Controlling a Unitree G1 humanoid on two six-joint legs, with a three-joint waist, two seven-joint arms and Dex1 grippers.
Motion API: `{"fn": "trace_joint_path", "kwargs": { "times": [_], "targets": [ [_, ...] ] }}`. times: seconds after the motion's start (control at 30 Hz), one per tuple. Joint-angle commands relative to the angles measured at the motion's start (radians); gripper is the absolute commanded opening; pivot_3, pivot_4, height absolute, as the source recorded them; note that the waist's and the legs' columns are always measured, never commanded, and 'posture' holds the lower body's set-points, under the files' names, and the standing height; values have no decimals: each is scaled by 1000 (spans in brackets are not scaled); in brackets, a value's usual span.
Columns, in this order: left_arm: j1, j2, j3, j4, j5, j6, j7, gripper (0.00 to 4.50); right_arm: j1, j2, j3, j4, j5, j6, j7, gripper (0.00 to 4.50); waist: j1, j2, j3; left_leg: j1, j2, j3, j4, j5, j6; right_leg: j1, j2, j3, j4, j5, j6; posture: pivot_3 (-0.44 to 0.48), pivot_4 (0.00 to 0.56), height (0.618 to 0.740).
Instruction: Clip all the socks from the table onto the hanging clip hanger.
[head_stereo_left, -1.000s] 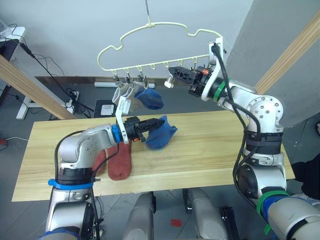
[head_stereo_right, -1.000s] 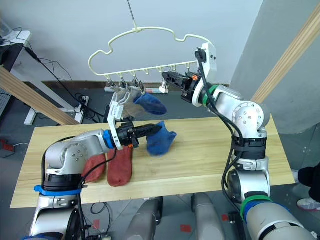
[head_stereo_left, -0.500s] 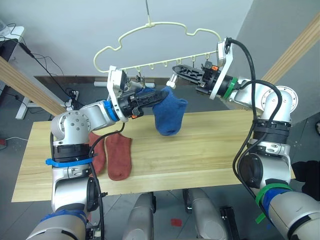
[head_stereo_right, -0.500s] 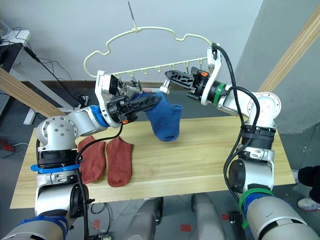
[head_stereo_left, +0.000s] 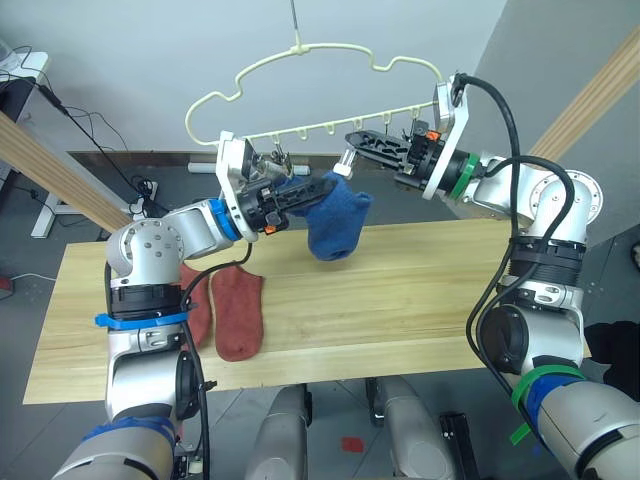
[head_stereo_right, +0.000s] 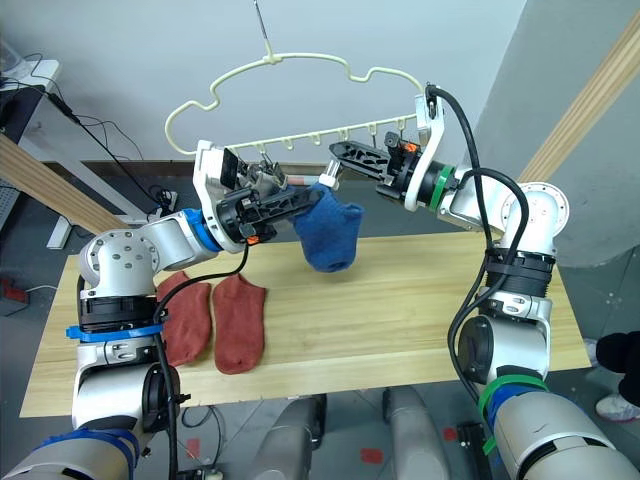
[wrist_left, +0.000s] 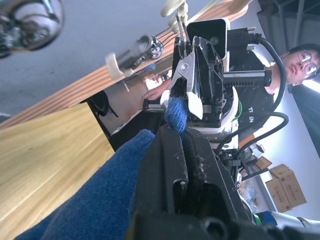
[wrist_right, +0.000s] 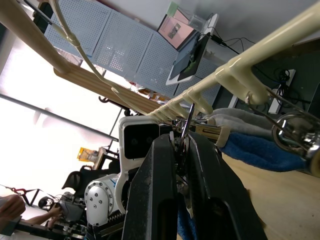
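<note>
A: What colours hang up there?

B: The clip hanger is pale yellow wire. The sock in the middle of the frame is deep blue.

A: And lower left?

B: Two rust-red socks lie on the pale yellow-tan plank table. Both grippers have black fingers; grey socks hang clipped beside another blue sock.

Blue sock in left gripper beside clip hanger — lifted.
</note>
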Motion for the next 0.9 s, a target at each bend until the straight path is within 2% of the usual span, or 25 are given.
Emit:
{"fn": "trace_joint_path", "kwargs": {
  "times": [0.03, 0.37, 0.4, 0.43, 0.57, 0.77, 0.8, 0.9],
  "targets": [
    [-25, -2, 19, -16, -27, -10, -5, 34, -11, 1, 1, -34, 42, 12, 18, 10, 0, 0, 0, 0, 0, 0, 0, 0, 0, 0, 0, 0, 0, 0, 0, -31, 399, 740],
    [-31, -2, 17, -15, -23, -14, -6, 34, -3, 1, 16, -42, 48, 22, 32, 10, 0, 0, 0, 0, 0, 0, 0, 0, 0, 0, 0, 0, 0, 0, 0, -26, 390, 740],
    [-32, -3, 18, -14, -24, -14, -6, 0, -2, 1, 15, -41, 52, 25, 35, 722, 0, 0, 0, 0, 0, 0, 0, 0, 0, 0, 0, 0, 0, 0, 0, -23, 389, 740],
    [-33, -4, 19, -13, -26, -13, -5, 0, -1, 1, 15, -42, 54, 27, 37, 869, 0, 0, 0, 0, 0, 0, 0, 0, 0, 0, 0, 0, 0, 0, 0, -23, 389, 740],
    [-35, -3, 17, -15, -24, -13, -7, 0, 3, -1, 21, -49, 52, 29, 40, 2331, 0, 0, 0, 0, 0, 0, 0, 0, 0, 0, 0, 0, 0, 0, 0, -22, 385, 740],
    [-35, -3, 17, -18, -24, -12, -7, 0, 8, -3, 22, -53, 57, 36, 41, 4278, 0, 0, 0, 0, 0, 0, 0, 0, 0, 0, 0, 0, 0, 0, 0, -17, 377, 740],
    [-36, -4, 18, -17, -24, -13, -6, 0, 16, -13, 25, -65, 53, 40, 42, 4480, 0, 0, 0, 0, 0, 0, 0, 0, 0, 0, 0, 0, 0, 0, 0, -17, 377, 740],
    [-38, -1, 17, -15, -18, -18, -5, 0, 46, -58, 36, -117, 43, 61, 44, 4480, 4, 0, 0, 0, 0, 0, 0, 0, 0, 0, 0, 0, 0, 0, 0, -17, 377, 740]
  ]
}}
